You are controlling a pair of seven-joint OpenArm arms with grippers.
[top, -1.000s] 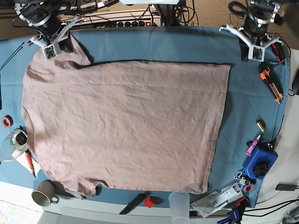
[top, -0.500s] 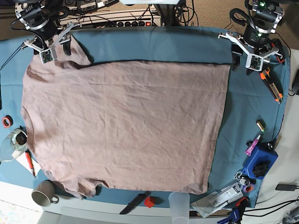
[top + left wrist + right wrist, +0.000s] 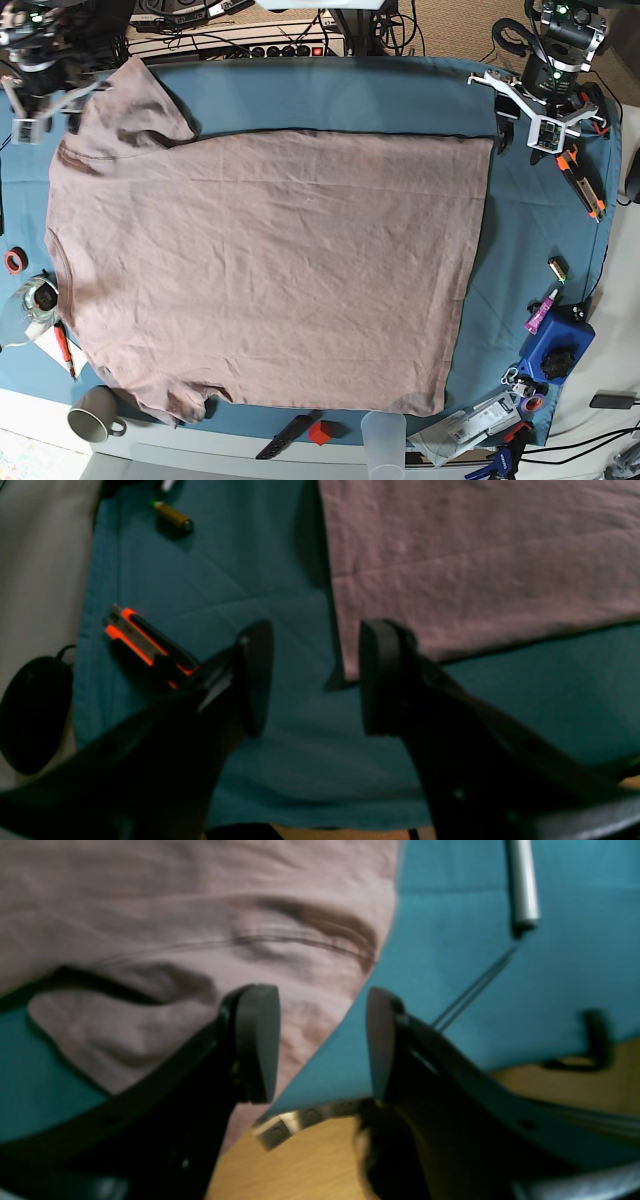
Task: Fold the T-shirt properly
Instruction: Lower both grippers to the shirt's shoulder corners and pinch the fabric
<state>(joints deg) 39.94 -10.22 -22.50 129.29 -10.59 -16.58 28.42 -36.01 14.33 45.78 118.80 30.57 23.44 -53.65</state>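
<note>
Both grippers, left gripper [image 3: 310, 677] and right gripper [image 3: 320, 1042], are part open, holding nothing; the T-shirt [image 3: 270, 270] lies flat, and a shallow pinch at the table cloth's [image 3: 340, 95] far corners could grab cloth too.

Base overhead, wrist views low, sharing T-shirt [image 3: 270, 270] corners

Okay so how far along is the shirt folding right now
Done: the T-shirt lies spread flat on the teal cloth, with no fold made. In hand: nothing; the left hand is open over the hem corner, and the right hand is open by the sleeve. Left: every fold.
</note>
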